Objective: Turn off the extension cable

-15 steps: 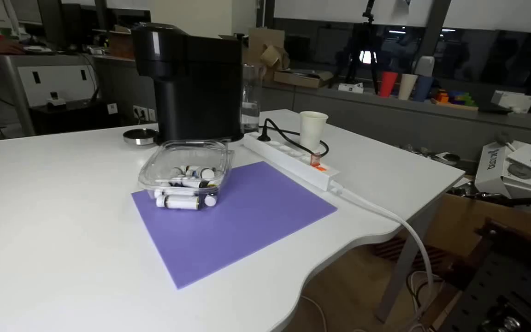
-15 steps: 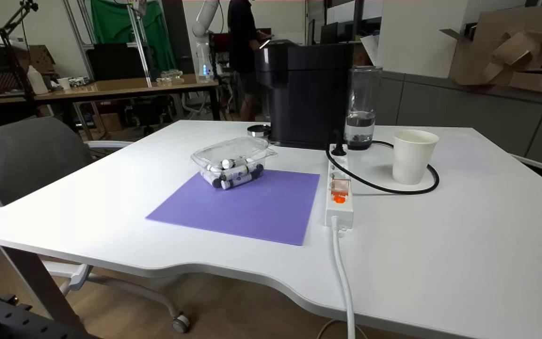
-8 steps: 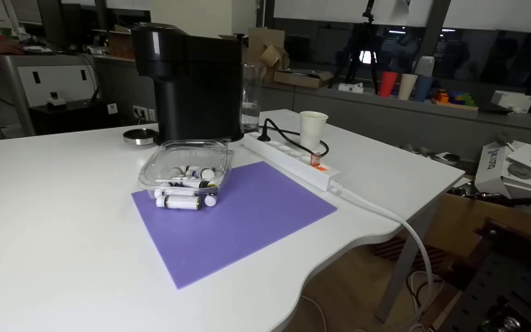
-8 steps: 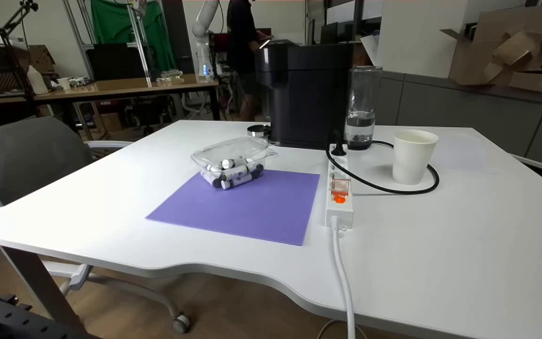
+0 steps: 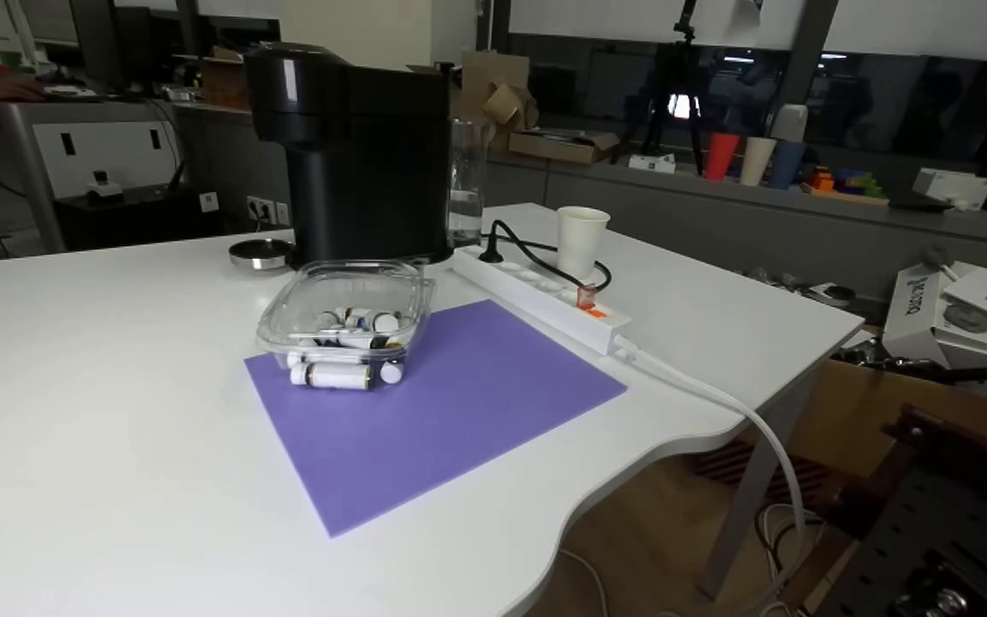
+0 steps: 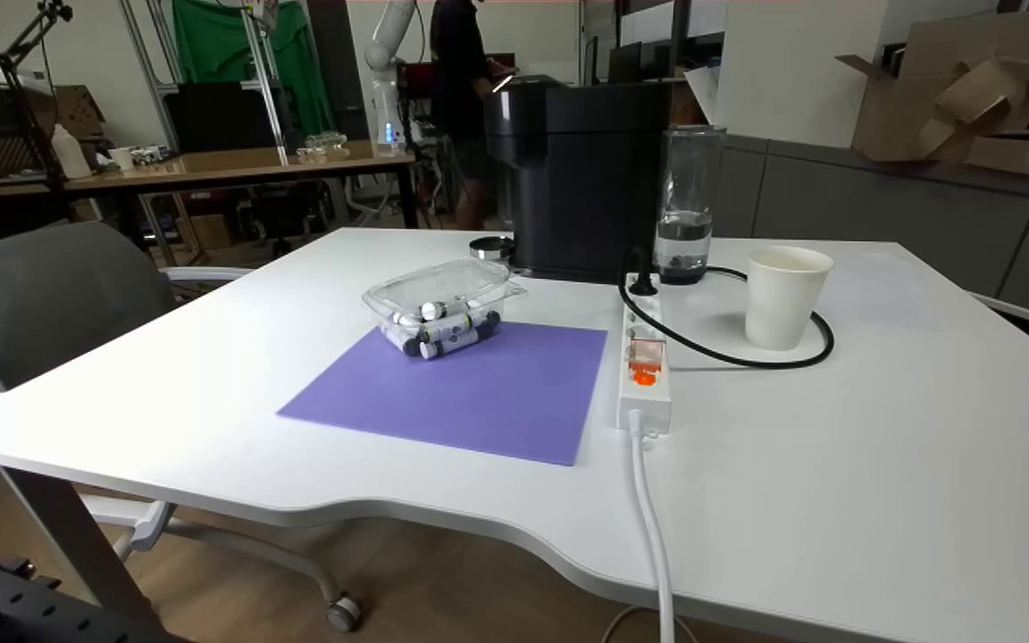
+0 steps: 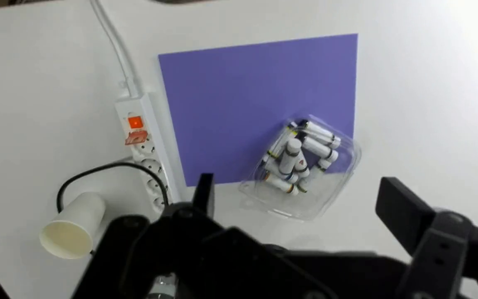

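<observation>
White cord: leaves the power strip, up and left of the mat in the wrist view; thick, bendy, likely to tug.
Switch: left of the mat; small, glossy, orange-red, seemingly lit; the thin see-through flap beside it looks fragile; best pressed straight down, jaws closed.
Power strip: just beside the mat's left edge; long, boxy, hard white plastic, probably light, stiff and apt to slide; if held, pinch across its narrow sides.
Mat: flat, matte purple sheet on the smooth white bench.
Tub: across the mat's lower right corner; thin clear plastic, holding small bottles.
Jaws: spread wide, seen by the mat's lower edge, gripping nothing.
</observation>
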Controlling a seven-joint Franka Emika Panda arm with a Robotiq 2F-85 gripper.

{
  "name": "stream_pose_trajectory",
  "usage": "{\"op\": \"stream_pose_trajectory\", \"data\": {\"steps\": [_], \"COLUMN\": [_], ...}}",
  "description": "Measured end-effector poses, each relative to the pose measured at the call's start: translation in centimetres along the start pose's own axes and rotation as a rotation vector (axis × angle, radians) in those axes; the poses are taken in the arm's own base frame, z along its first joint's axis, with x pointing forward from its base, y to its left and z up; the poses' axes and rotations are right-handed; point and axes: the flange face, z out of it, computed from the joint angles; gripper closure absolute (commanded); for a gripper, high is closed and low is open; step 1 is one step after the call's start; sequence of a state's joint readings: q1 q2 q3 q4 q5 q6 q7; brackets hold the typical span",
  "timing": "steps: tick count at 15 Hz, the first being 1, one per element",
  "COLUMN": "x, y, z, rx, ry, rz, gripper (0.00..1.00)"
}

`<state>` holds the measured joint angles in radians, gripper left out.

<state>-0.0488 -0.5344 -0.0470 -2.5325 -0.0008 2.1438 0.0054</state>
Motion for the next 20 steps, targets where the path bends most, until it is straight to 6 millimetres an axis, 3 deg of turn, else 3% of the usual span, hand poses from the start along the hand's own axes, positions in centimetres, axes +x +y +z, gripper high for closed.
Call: {"op": "stream_pose_trajectory", "data": {"steps": [4, 12, 17, 20], "x": [2.1, 4.6, 4.8, 4.7], "y": [2.9, 12.4, 11.6, 11.9], "z": [3.0, 12.5, 12.1, 13.2], "rx": [-0.060, -0.090, -0.089, -0.098], "ry": [0.046, -0.056, -0.048, -0.067], "rz": [-0.026, 0.013, -0.005, -0.005], "gripper": [0.00, 0.00, 0.00, 0.00]}}
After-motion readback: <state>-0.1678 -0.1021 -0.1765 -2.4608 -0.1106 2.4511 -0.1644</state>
